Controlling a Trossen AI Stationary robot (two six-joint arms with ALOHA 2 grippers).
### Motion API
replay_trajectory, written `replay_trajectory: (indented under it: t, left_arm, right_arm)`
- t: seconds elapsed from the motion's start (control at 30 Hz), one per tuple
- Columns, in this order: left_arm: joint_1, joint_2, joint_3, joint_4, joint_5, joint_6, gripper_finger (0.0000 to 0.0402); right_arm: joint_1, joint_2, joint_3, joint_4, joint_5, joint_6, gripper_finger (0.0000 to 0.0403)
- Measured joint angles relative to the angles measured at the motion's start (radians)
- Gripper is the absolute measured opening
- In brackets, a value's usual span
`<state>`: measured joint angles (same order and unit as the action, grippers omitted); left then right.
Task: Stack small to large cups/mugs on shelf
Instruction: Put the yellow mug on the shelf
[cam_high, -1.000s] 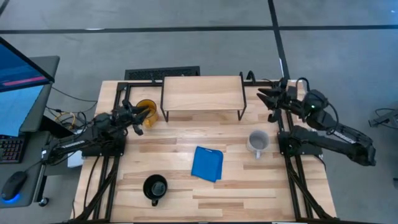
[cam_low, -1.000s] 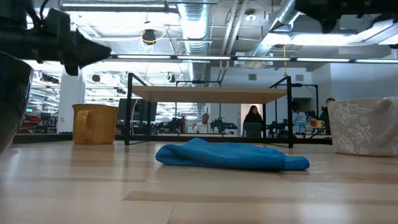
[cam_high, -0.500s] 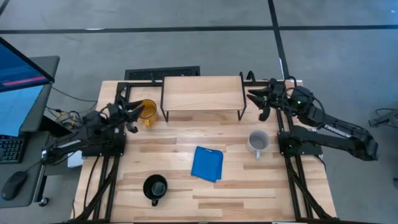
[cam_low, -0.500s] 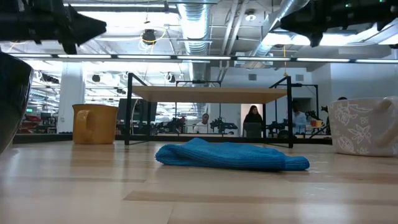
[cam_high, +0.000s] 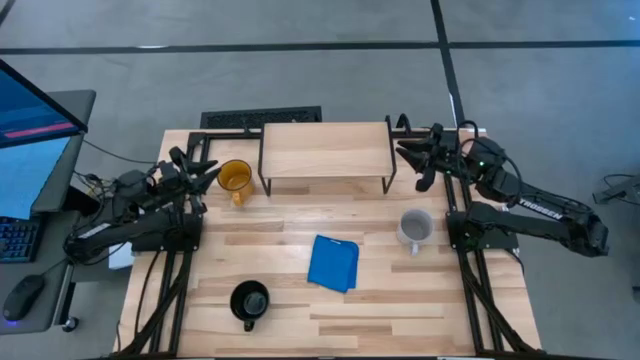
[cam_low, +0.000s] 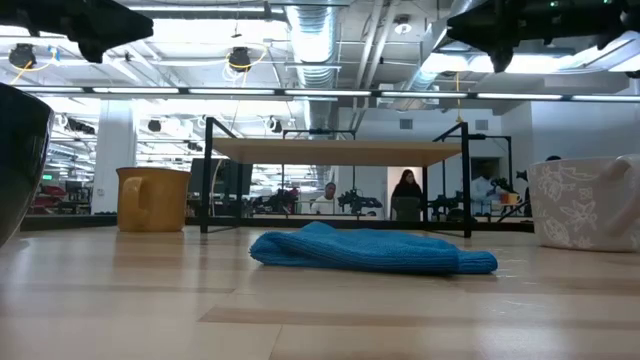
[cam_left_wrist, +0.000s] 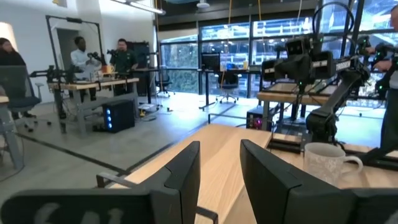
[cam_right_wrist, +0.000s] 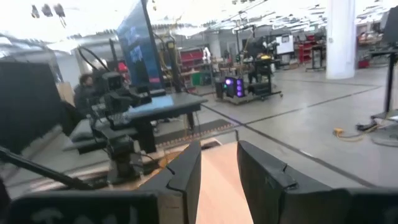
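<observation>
The yellow-orange mug (cam_high: 235, 177) stands upright on the table left of the shelf (cam_high: 325, 150); it also shows in the low view (cam_low: 152, 199). The light grey mug (cam_high: 415, 228) stands at the right and the black mug (cam_high: 249, 300) near the front edge. My left gripper (cam_high: 195, 165) is open and empty, raised just left of the yellow mug. My right gripper (cam_high: 413, 163) is open and empty, raised off the shelf's right end. The shelf's top board (cam_low: 340, 151) is bare.
A blue cloth (cam_high: 333, 262) lies crumpled on the table between the grey and black mugs. A black keyboard (cam_high: 260, 119) lies behind the shelf. A monitor (cam_high: 30, 140) stands off the table's left. People show in the room beyond (cam_low: 408, 190).
My left gripper has drawn back from the yellow mug toward the table's left edge and risen; the mug stays standing where it was. My right gripper has moved toward the shelf's right end and stayed high.
</observation>
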<state>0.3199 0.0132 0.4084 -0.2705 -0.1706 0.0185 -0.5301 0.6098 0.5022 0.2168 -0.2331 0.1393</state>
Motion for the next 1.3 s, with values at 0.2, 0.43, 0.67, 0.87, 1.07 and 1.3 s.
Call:
replay_trajectory:
  t: [0.2,0.43,0.67,0.87,1.07,1.3]
  left_arm:
    - [0.0,0.0,0.0,-0.046,-0.001,0.0,0.0105]
    - [0.0,0.0,0.0,-0.061,-0.001,-0.002,0.0105]
    - [0.0,0.0,-0.001,-0.062,-0.001,-0.004,0.0105]
    - [0.0,0.0,-0.001,-0.062,-0.001,-0.005,0.0105]
    - [0.0,0.0,-0.001,-0.062,-0.001,-0.005,0.0105]
    - [0.0,0.0,-0.001,-0.062,-0.001,-0.004,0.0105]
  right_arm:
    - [0.0,0.0,0.0,0.022,-0.004,0.038,0.0127]
    - [0.06,0.015,0.0,0.074,-0.032,0.073,0.0127]
    - [0.151,0.066,0.0,0.24,-0.03,0.073,0.0127]
    - [0.204,0.099,0.0,0.299,-0.028,0.073,0.0127]
    - [0.209,0.099,0.0,0.292,-0.028,0.073,0.0127]
    - [0.209,0.099,0.0,0.292,-0.028,0.071,0.0127]
